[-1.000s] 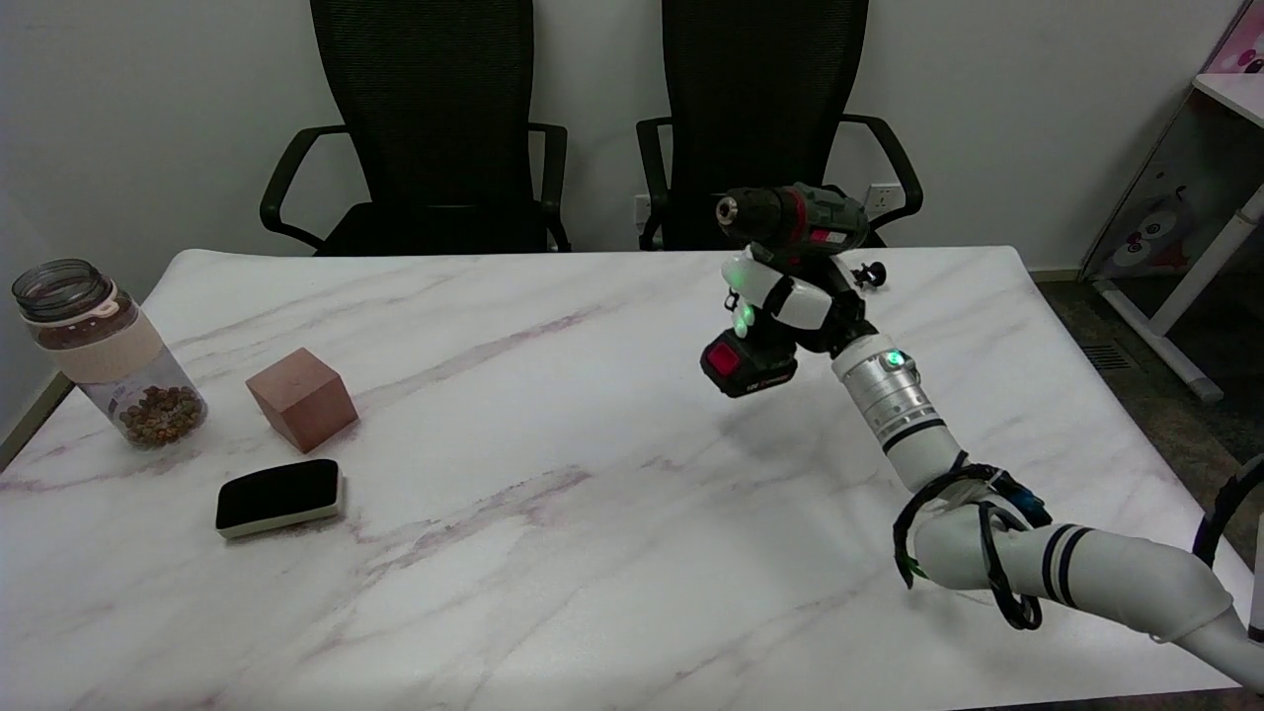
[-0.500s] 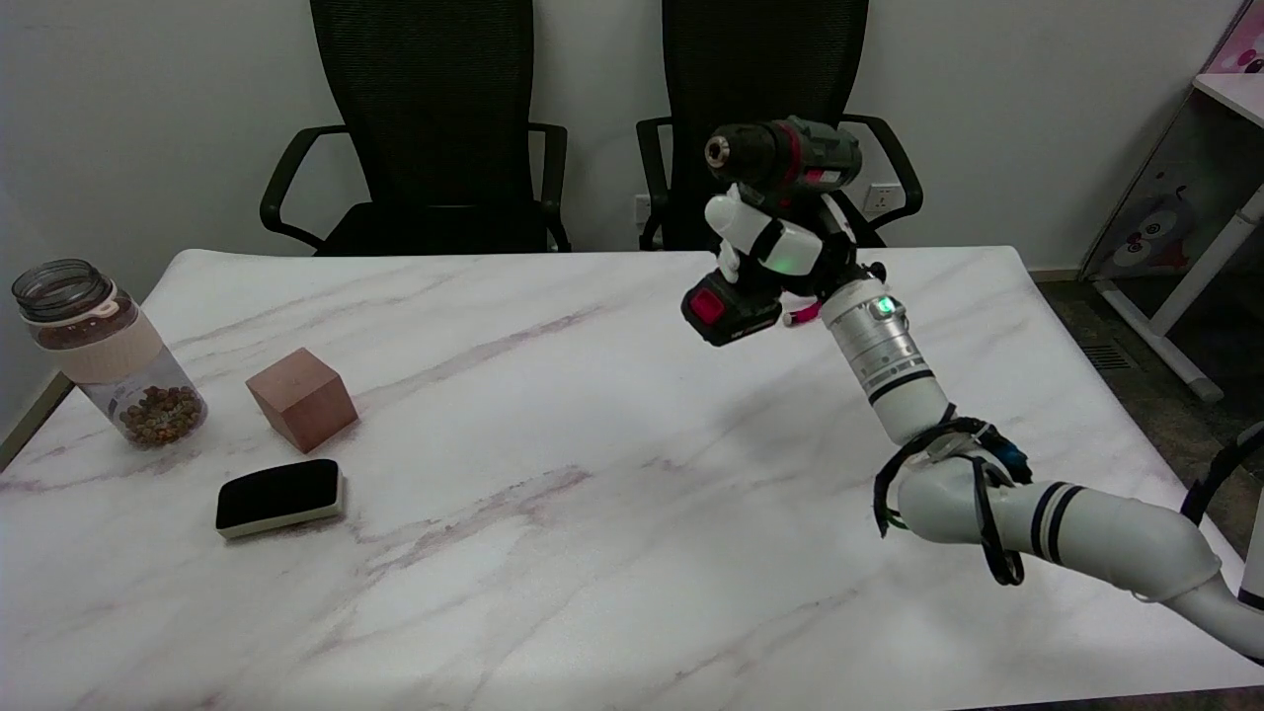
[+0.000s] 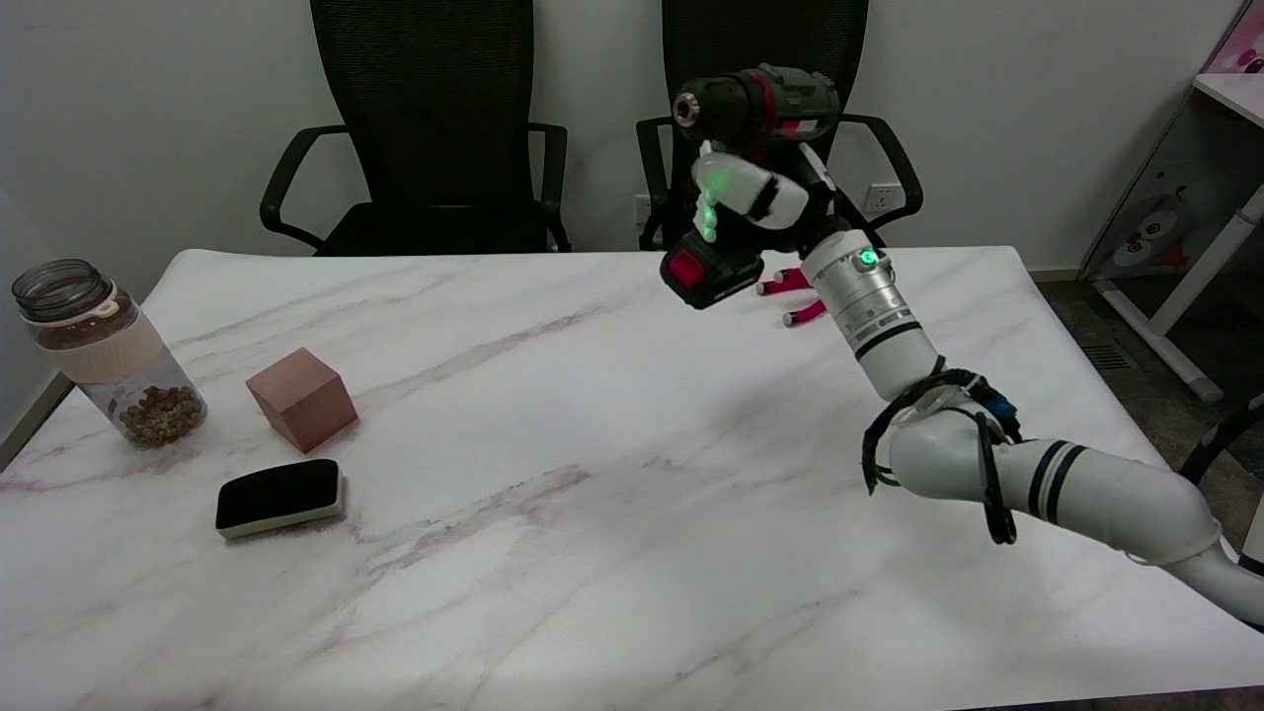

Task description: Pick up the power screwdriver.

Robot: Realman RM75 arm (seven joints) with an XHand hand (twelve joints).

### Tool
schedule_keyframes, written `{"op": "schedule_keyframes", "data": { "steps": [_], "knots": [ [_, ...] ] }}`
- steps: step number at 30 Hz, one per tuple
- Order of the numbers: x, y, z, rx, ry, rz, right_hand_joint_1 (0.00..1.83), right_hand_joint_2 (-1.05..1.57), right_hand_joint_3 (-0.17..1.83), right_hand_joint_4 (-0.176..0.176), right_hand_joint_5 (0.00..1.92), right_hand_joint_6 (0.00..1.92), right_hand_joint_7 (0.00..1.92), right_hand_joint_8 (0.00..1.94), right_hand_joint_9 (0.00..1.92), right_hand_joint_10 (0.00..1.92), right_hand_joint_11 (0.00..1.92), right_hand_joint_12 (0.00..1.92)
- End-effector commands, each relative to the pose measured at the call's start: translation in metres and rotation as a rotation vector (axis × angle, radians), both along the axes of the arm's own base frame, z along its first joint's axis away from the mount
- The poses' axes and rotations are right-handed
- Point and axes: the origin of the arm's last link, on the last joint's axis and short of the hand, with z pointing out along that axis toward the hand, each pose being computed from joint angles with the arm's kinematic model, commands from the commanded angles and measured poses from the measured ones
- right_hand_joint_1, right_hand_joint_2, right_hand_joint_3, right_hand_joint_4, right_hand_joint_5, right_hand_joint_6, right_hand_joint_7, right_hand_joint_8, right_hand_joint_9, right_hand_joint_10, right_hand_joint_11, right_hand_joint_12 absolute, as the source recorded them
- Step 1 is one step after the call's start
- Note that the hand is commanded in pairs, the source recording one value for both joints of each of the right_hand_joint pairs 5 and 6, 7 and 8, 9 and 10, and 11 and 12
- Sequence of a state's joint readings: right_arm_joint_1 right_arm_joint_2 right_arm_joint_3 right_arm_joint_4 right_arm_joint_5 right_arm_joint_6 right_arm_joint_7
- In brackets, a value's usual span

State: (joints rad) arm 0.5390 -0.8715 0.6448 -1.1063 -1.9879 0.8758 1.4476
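The power screwdriver point(image 3: 755, 104), dark green and black with a red collar and a red-faced battery pack point(image 3: 709, 275) at the bottom, hangs high above the table's far right part. My right hand point(image 3: 755, 197) grips its handle, fingers wrapped around it between the body and the battery. The chuck points to the left. The tool is well clear of the tabletop.
A pair of red-handled pliers point(image 3: 795, 296) lies on the marble table point(image 3: 553, 444) just under the lifted tool. At the left stand a jar of nuts point(image 3: 104, 351), a brown cube point(image 3: 301, 397) and a black eraser point(image 3: 279, 496). Two black chairs point(image 3: 434, 128) stand behind the table.
My right hand has lifted the power screwdriver higher and a little to the left, away from the tabletop. The red-handled pliers behind it have come into view.
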Motion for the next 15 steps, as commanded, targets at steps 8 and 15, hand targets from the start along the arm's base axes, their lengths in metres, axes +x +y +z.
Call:
{"op": "schedule_keyframes", "data": {
  "steps": [8,15],
  "knots": [
    [0.018,-0.031,-0.047,0.099,0.028,-0.099,0.79,0.09,0.31,0.176,1.92,1.92,1.92,1.92,1.92,1.92,1.92,1.92],
    [0.022,-0.039,-0.054,0.061,0.053,-0.106,0.79,0.28,0.33,0.176,1.92,1.92,1.92,1.92,1.92,1.92,1.92,1.92]
  ]
}}
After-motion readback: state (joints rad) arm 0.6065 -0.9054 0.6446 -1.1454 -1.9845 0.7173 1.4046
